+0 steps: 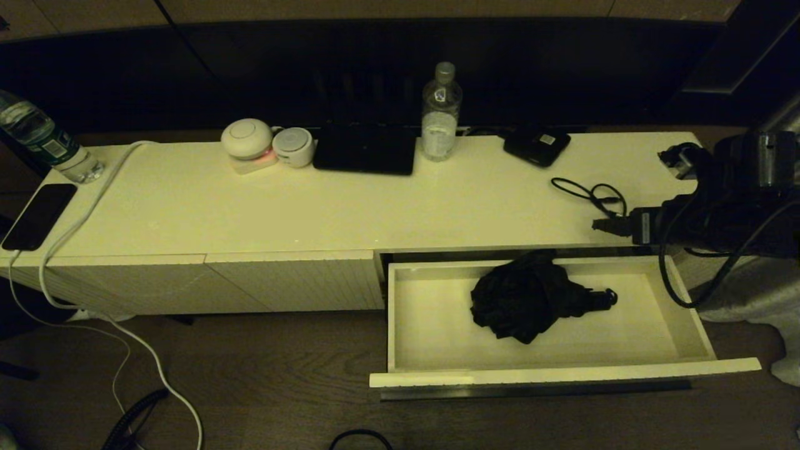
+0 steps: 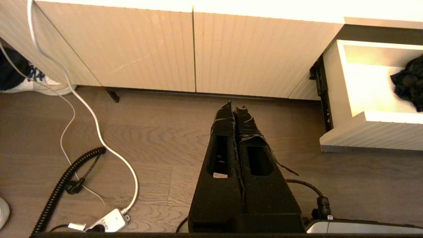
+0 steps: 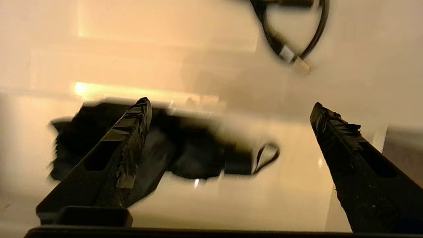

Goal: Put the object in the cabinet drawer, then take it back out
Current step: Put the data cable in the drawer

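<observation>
Below right hand, open-fingered, folded umbrella in cabinet drawer

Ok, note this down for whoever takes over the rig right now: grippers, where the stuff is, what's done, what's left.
Right gripper: jaws wide open, empty, hovering above the right end of the drawer.
Left gripper: shut, parked low over the floor in front of the cabinet.
Wide shallow white cabinet drawer: pulled out.
Crumpled black folding umbrella: lying inside the drawer, near its middle, handle towards the right.
Done: umbrella placed in the drawer.
Left: grasp the black cable on the cabinet top.
</observation>
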Motion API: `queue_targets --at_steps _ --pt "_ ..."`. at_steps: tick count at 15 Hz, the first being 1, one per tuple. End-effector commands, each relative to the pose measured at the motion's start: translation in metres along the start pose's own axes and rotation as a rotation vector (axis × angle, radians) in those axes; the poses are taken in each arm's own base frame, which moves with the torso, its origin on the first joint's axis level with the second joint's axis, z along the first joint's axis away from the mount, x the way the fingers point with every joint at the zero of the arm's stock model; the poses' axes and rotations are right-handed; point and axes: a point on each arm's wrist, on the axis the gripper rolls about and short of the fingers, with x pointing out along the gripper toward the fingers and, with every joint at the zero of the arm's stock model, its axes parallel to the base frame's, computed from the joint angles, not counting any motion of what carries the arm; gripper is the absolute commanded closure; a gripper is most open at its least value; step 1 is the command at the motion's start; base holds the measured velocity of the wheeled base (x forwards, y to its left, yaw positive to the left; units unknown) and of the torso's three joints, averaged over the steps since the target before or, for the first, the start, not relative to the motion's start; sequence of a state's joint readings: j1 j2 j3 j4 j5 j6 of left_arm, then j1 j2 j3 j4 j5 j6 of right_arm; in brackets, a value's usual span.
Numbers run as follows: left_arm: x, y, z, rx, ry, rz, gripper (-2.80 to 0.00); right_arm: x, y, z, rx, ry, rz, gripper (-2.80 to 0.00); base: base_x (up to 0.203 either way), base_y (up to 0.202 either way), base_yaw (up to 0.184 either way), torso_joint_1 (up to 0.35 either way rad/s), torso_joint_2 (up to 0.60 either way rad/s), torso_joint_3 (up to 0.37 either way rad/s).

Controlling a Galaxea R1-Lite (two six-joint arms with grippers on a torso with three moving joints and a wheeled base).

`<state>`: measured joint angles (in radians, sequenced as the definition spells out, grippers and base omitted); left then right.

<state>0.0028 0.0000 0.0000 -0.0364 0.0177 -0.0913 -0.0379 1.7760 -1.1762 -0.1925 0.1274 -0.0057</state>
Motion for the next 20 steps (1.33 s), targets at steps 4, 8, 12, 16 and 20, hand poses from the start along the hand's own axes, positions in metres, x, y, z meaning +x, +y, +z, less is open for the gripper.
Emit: queue_targets --at_steps 4,8,12,16,20 --pt "0.000 0.000 0.000 -0.001 -0.002 0.001 0.00 0.027 -0.020 -0.007 -0.031 -0.010 -0.041 -2.80 0.000 0.000 0.000 0.000 0.00 0.000" --pt "0.000 0.000 0.000 -0.001 -0.002 0.001 0.00 0.041 -0.022 -0.007 -0.036 -0.038 -0.040 -2.80 0.000 0.000 0.000 0.000 0.00 0.000" --pt "0.000 0.000 0.000 -0.001 -0.002 0.001 0.00 0.051 -0.025 -0.006 -0.045 -0.092 -0.043 -2.80 0.000 0.000 0.000 0.000 0.00 0.000" --pt "0.000 0.000 0.000 -0.001 -0.002 0.001 0.00 0.063 -0.026 -0.003 -0.058 -0.168 -0.034 -2.80 0.000 0.000 0.000 0.000 0.00 0.000" --pt "0.000 0.000 0.000 -0.001 -0.002 0.001 0.00 0.075 -0.028 -0.009 -0.061 -0.174 -0.027 -2.80 0.000 0.000 0.000 0.000 0.00 0.000"
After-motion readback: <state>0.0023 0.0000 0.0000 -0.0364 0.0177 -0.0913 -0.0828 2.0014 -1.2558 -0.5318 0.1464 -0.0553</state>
